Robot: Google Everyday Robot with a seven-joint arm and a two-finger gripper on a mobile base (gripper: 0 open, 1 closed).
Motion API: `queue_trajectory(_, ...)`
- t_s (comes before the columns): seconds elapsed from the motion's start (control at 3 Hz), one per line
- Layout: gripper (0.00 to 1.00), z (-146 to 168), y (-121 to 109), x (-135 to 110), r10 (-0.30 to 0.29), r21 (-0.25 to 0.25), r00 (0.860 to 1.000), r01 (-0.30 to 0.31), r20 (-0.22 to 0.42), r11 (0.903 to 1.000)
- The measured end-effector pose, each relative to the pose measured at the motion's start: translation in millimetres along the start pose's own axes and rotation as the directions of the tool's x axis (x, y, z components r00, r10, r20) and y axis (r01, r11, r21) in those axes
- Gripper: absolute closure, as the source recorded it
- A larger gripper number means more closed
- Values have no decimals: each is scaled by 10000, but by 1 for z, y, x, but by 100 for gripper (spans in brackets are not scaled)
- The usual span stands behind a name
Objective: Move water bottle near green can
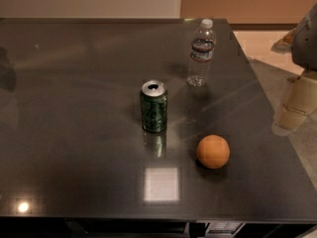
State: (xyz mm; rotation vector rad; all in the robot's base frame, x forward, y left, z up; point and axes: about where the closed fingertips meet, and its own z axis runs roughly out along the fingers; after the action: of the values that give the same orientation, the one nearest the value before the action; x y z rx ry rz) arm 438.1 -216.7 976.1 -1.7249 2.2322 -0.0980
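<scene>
Table (74,83): dark glossy top; its near edge is in view below, and a pale glare patch sits at the front.
Gripper (296,100): pale blurred shape past the table's right side, cut off by the frame; its grasp cannot be told.
Water bottle (201,53): upright, far right of the table, apart from the can.
Green can (154,107): upright mid-table, markings unreadable.
Orange sphere (213,151): front-right of the can; fruit or ball, unclear.

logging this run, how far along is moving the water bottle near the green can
Done: nothing yet; the water bottle stands upright near the far edge of the table, apart from the green can. In hand: nothing; the gripper sits at the right edge of view, away from the bottle. Left: the grasp, carry and placing.
</scene>
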Motion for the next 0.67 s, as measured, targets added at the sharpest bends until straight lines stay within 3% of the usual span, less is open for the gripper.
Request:
queue_trajectory(0.33,0,0,0,0,0,2,10000,0,1,10000)
queue_trajectory(0.67,0,8,-15,-7,-64,-66,9998,65,207,10000)
